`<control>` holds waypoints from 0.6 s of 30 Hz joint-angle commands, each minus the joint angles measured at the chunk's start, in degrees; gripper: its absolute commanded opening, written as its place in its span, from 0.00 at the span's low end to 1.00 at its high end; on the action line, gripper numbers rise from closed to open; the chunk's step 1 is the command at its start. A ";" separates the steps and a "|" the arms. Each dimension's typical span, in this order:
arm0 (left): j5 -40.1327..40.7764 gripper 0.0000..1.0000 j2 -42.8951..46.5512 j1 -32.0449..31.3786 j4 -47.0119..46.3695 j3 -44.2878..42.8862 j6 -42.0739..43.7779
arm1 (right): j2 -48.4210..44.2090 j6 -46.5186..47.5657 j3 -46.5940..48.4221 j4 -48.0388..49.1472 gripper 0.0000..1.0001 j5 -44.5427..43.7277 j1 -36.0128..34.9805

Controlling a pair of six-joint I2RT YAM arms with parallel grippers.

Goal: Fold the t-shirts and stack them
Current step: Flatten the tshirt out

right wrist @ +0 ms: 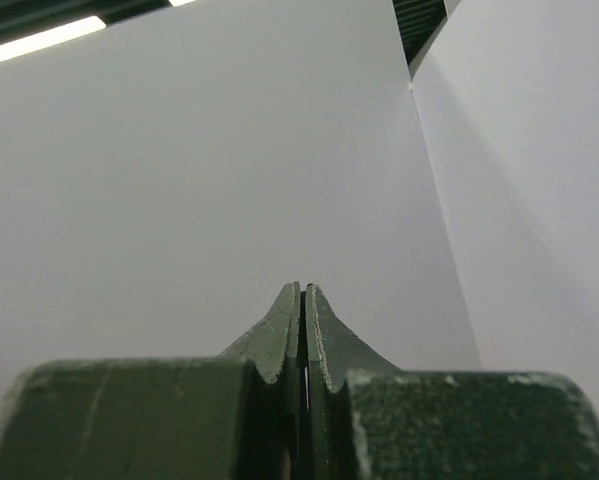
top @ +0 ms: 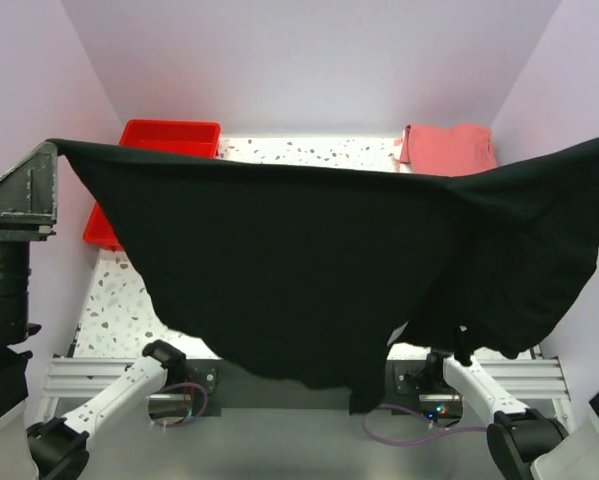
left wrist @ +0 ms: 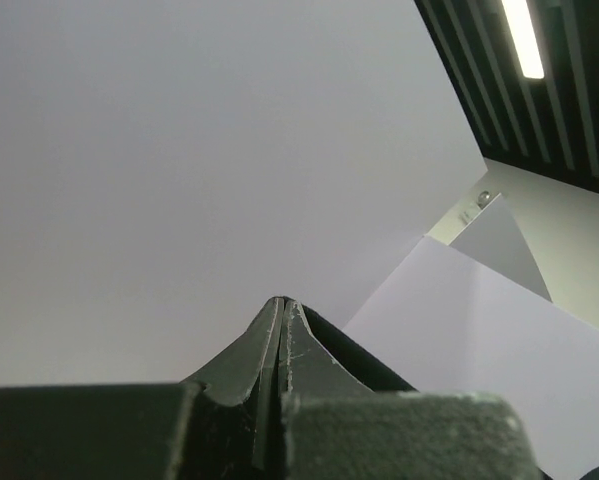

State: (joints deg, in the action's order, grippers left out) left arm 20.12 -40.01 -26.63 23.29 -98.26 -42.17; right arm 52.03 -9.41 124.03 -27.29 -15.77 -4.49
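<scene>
I hold the black shirt [top: 279, 260] spread wide above the table [top: 309, 152]. Its top edge is stretched almost straight, and its lower edge sags towards the table's near side. My left gripper [top: 51, 150] is clamped on one top corner, high over the table's left edge. My right gripper [right wrist: 302, 292] is squeezed tight as well, with only a thin dark sliver between its fingers [right wrist: 279, 335] (cloth, by the look of it). The shirt's other top corner runs out of the overhead view past the table's right edge, so the pinch itself does not show there. A salmon-red shirt [top: 447, 147] lies folded on the table's far right corner. A red tray [top: 169, 137] sits at the table's far left corner, partly hidden behind the hanging cloth.
</scene>
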 commanded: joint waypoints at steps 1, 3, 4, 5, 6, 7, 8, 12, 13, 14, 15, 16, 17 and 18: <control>2.89 0.00 -2.53 0.44 -1.93 4.20 1.22 | 1.23 4.48 -8.40 3.55 0.00 -4.96 -0.17; 5.27 0.00 -3.93 0.44 -2.63 9.02 0.95 | 0.88 5.80 -13.70 7.67 0.00 -7.42 -0.17; 6.59 0.00 -4.72 0.44 -2.98 10.61 0.95 | 0.97 5.81 -19.03 8.99 0.00 -7.87 -0.25; 9.73 0.00 -5.42 0.44 -3.16 14.02 0.52 | 1.58 6.33 -21.78 11.62 0.00 -8.05 -0.25; 11.33 0.00 -7.34 0.44 -3.16 15.71 0.16 | 2.02 6.42 -24.59 12.95 0.00 -7.79 -0.17; 14.65 0.00 -8.49 0.44 -3.77 17.38 -0.19 | 2.54 6.33 -29.76 14.09 0.00 -7.87 -0.17; 16.25 0.00 -9.81 0.44 -4.04 20.88 -1.15 | 3.42 6.07 -32.16 16.37 0.00 -7.87 -0.25; 23.38 0.00 -21.29 0.70 -8.33 28.62 -2.39 | 9.04 4.58 -43.59 22.53 0.00 -7.52 -0.17; 23.56 0.00 -24.12 1.40 -9.83 29.43 -2.47 | 12.71 4.49 -47.00 23.59 0.00 -6.65 -0.17; 23.13 0.00 -27.11 1.93 -10.89 30.05 -2.39 | 14.57 4.40 -48.51 25.51 0.00 -6.64 -0.17; 22.17 0.00 -33.66 3.68 -11.50 30.40 -2.47 | 17.03 4.14 -49.83 26.40 0.00 -6.82 -0.08; 21.29 0.00 -37.21 4.39 -11.69 30.06 -3.08 | 21.31 3.79 -51.85 27.02 0.00 -7.08 0.01; 19.19 0.00 -40.73 5.09 -11.60 28.49 -3.53 | 24.14 3.35 -52.48 28.76 0.00 -7.69 0.01; 17.86 0.00 -47.81 5.80 -11.60 27.34 -3.53 | 26.52 2.39 -52.83 29.04 0.00 -7.70 -0.08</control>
State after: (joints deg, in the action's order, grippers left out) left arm 37.41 -79.07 -23.33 15.79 -69.04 -44.10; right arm 74.74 -5.21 72.64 -6.48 -21.56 -4.56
